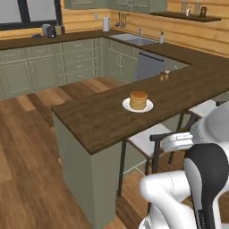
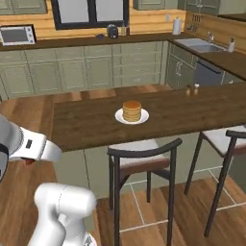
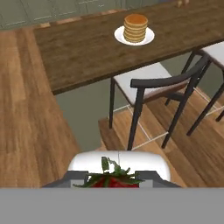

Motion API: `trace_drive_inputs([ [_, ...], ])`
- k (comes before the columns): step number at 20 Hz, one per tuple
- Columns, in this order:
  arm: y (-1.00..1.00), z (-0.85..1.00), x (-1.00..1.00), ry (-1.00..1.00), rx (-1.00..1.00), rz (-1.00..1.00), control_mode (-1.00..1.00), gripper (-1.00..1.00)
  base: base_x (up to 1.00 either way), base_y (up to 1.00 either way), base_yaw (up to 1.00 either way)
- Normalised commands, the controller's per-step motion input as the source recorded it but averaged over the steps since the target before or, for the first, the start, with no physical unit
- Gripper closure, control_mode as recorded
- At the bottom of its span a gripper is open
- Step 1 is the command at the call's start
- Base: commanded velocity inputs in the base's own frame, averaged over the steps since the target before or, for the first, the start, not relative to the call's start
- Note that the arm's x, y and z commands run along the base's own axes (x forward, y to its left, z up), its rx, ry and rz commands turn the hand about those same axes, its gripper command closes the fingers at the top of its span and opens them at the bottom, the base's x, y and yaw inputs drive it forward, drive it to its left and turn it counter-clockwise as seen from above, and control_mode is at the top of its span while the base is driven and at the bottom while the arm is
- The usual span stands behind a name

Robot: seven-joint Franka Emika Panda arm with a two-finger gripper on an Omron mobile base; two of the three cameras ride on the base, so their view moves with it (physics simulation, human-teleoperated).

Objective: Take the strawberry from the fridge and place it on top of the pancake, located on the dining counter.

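Observation:
The strawberry (image 3: pixel 111 180), red under green leaves, sits at the bottom of the hand view, and my gripper (image 3: pixel 112 183) is shut on it. The pancake (image 3: pixel 135 27) is a golden-brown stack on a small white plate (image 3: pixel 119 36), ahead of the hand on the dining counter (image 3: pixel 83 48). From the base cameras the pancake (image 1: pixel 138 100) (image 2: pixel 131 110) stands mid-width on the dark wooden dining counter (image 1: pixel 103 120) (image 2: pixel 86 125). My hand is held low, short of the counter's near edge and above the floor. The fridge is out of view.
A dark-framed stool (image 3: pixel 162 83) (image 2: pixel 144 153) stands between me and the counter, and a second stool (image 2: pixel 230 139) is to its right. Two small shakers (image 1: pixel 164 76) stand further along the counter. Open wooden floor (image 3: pixel 26 109) lies to the left.

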Motion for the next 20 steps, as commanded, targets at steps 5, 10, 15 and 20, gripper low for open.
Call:
trace_drive_inputs([
  [5, 0.0, 0.0, 0.0, 0.0, 0.0, 0.0, 1.0, 1.0, 0.22, -0.59, 0.68],
  [10, 0.0, 0.0, 0.0, 0.0, 0.0, 0.0, 1.0, 1.0, 0.01, -0.94, 0.3],
  [15, 0.0, 0.0, 0.0, 0.0, 0.0, 0.0, 1.0, 1.0, 0.18, -1.0, 0.15],
  [20, 0.0, 0.0, 0.0, 0.0, 0.0, 0.0, 1.0, 1.0, 0.04, -0.25, 0.11],
])
